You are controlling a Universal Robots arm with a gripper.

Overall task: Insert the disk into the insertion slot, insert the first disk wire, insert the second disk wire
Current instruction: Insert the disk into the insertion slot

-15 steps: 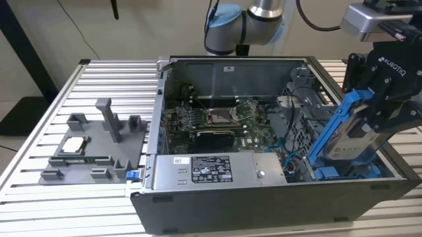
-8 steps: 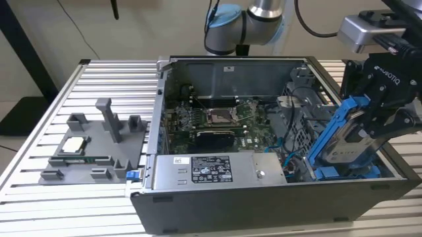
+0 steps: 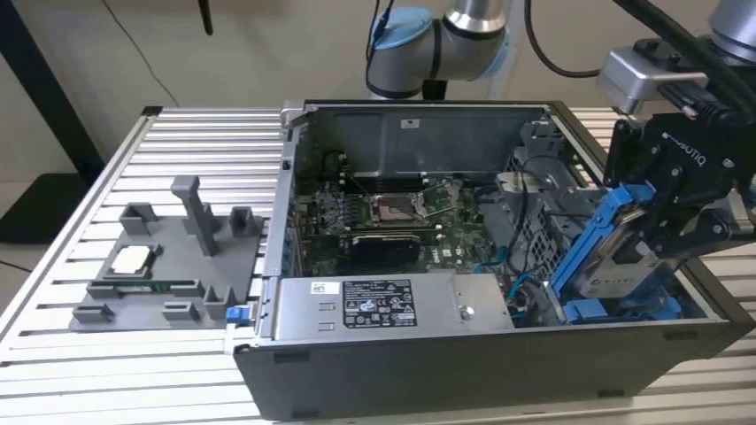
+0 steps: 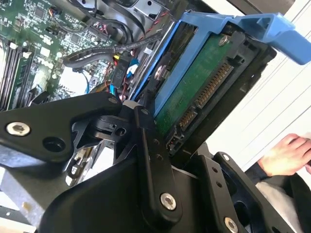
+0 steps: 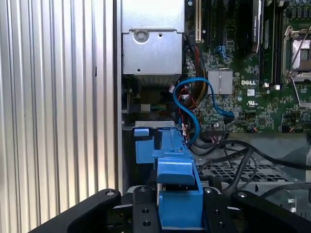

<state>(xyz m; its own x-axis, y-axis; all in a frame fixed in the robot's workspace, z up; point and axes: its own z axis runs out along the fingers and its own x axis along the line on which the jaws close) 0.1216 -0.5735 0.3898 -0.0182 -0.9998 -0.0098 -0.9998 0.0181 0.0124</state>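
The disk (image 3: 624, 264), a silver drive in a bright blue carrier frame, hangs tilted over the case's corner at the exterior view's right. My gripper (image 3: 657, 232) is shut on it from above. In the second wrist view the disk (image 4: 193, 92) shows its green board and connector between my black fingers (image 4: 149, 145). The insertion slot (image 3: 614, 310), a bay with blue fittings in the grey drive cage, lies just below the disk's lower end. In the first wrist view the carrier (image 5: 179, 194) sits above the slot's blue fitting (image 5: 145, 145). A blue disk wire (image 5: 187, 104) loops loose beside the bay.
The open computer case (image 3: 473, 363) holds a grey power-supply box (image 3: 390, 305) and the motherboard (image 3: 390, 212). A grey fixture (image 3: 165, 266) lies on the ribbed aluminium table at the exterior view's left. A person's hand (image 4: 286, 155) rests outside the case.
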